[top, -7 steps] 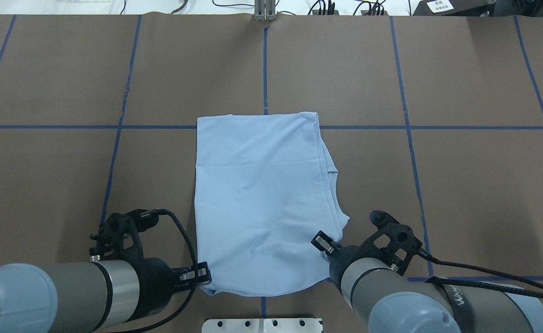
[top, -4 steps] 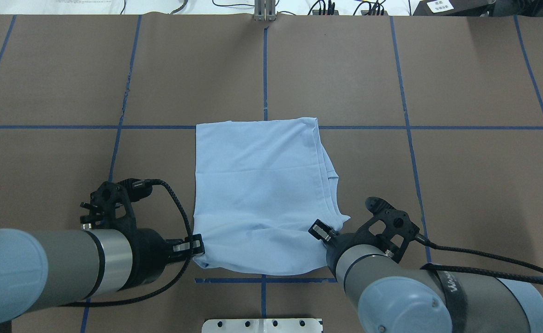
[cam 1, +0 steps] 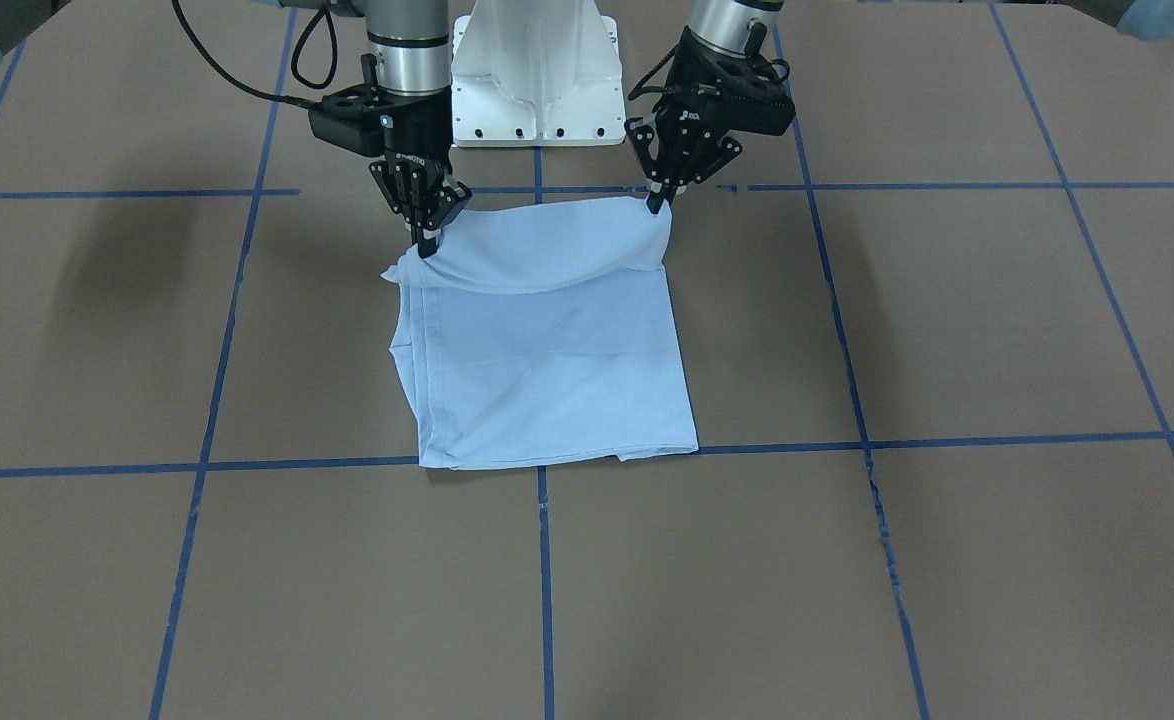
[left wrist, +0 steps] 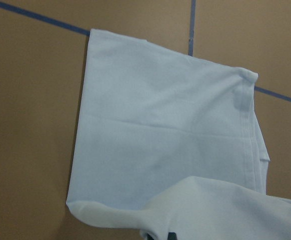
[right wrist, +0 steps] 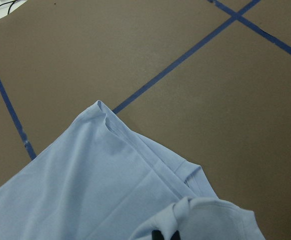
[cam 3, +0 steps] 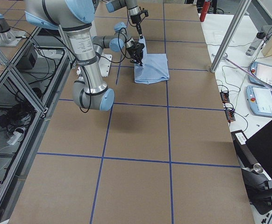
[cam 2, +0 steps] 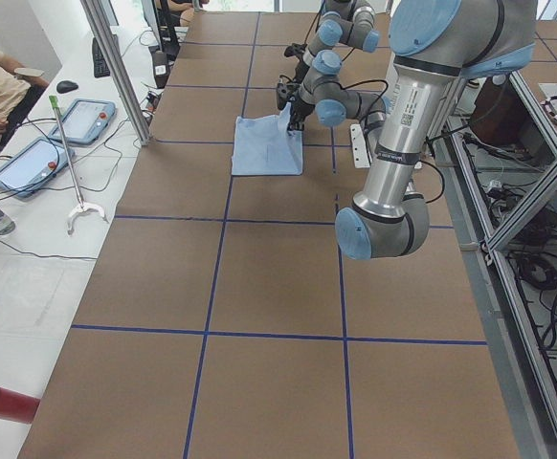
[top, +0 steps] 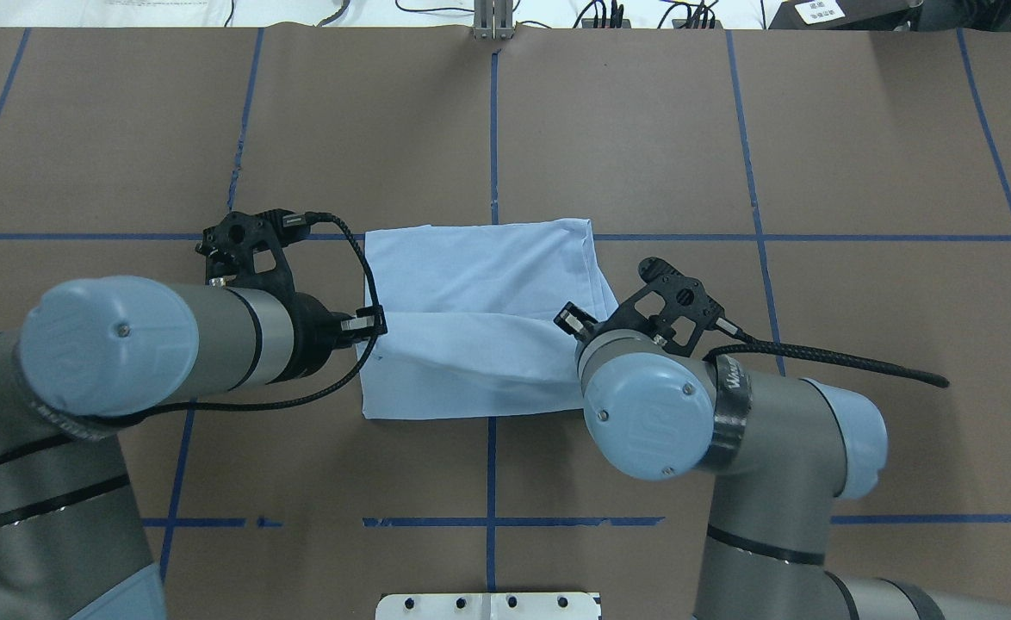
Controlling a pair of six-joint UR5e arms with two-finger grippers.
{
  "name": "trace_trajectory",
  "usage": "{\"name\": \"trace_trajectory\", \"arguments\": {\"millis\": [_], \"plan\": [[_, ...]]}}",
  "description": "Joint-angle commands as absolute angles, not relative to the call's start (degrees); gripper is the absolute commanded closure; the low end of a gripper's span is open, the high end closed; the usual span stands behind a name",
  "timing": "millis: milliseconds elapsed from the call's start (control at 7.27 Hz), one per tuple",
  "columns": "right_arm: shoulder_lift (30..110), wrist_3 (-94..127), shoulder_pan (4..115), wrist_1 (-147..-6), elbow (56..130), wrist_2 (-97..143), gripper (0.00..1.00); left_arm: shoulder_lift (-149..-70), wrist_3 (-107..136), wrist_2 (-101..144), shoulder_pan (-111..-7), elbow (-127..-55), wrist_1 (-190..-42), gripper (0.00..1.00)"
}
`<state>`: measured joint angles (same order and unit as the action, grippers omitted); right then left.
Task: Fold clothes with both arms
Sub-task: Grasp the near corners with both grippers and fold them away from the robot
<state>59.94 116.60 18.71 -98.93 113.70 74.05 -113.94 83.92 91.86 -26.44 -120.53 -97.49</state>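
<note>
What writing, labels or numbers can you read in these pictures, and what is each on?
Nothing reads clearly.
Black band on the right arm: white letters, too blurred.
Left arm tube: dark marks, too small.
White label on a dark box: too small.
Shirt: no print showing.

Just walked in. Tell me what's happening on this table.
The robot is folding a light blue T-shirt on the brown paper-covered table, which is marked with blue tape lines. The black two-finger left gripper and right gripper are each shut on a corner of the shirt's robot-side edge. They hold that edge raised over the rest, which lies flat. The fold is about half made, and the lifted edge is not yet laid down.
</note>
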Motion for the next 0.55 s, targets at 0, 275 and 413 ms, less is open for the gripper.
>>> {"name": "trace_trajectory", "arguments": {"millis": [0, 275, 413], "plan": [[56.8, 113.8, 22.7, -91.4, 103.1, 75.7, 1.00, -118.6, 82.1, 91.7, -29.6, -111.6, -98.2, 1.00], [54.1, 111.7, 24.6, -84.6, 93.6, 76.3, 1.00, -120.4, 80.5, 91.6, -31.5, -102.9, -104.4, 1.00], [52.7, 110.5, 25.7, -82.7, 90.6, 77.3, 1.00, -120.8, 79.5, 91.5, -32.6, -99.4, -107.5, 1.00]]}}
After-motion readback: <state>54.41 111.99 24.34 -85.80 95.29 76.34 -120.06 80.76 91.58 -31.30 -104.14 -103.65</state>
